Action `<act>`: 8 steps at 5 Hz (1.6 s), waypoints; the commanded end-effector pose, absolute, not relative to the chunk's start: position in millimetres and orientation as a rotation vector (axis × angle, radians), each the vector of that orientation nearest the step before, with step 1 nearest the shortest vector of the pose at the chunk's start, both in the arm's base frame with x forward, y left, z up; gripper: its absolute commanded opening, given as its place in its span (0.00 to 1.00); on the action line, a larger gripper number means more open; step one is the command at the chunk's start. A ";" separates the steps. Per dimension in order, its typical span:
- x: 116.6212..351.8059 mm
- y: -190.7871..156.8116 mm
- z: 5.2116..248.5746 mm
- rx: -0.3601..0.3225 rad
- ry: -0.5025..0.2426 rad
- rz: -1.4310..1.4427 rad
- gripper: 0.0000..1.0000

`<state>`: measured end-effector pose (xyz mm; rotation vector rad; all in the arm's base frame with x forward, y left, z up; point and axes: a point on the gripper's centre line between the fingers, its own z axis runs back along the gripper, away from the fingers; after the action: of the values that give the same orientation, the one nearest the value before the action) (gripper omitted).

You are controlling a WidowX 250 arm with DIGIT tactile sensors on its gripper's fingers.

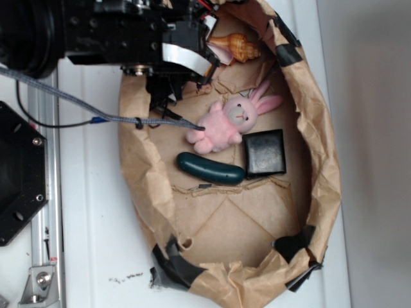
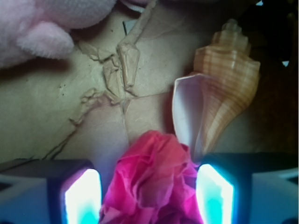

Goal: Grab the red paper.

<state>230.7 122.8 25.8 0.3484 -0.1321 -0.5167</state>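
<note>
On my wrist view the red paper (image 2: 152,182) sits bottom centre, a crumpled wad right between the two glowing fingers (image 2: 83,198) of the gripper (image 2: 148,196). The jaws stand partly open on either side of it; the right pad looks to be touching the wad, the left just beside it, and I can't tell whether it's actually clamped. Just past the paper, in the right half of the frame, lies a conch shell (image 2: 224,88), its pale lip nearly against the wad. The pink plush bunny (image 2: 42,25) fills the upper left corner.

On the exterior view the arm (image 1: 115,32) covers the upper left of the brown paper basin (image 1: 321,160), hiding the red paper. Mid-frame lie a dark green cucumber (image 1: 210,168) and a black block (image 1: 265,153).
</note>
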 end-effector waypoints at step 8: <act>222.9 3.1 196.1 0.019 -0.361 -0.524 0.00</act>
<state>218.9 -3.4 180.1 0.0084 -0.3184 -0.5118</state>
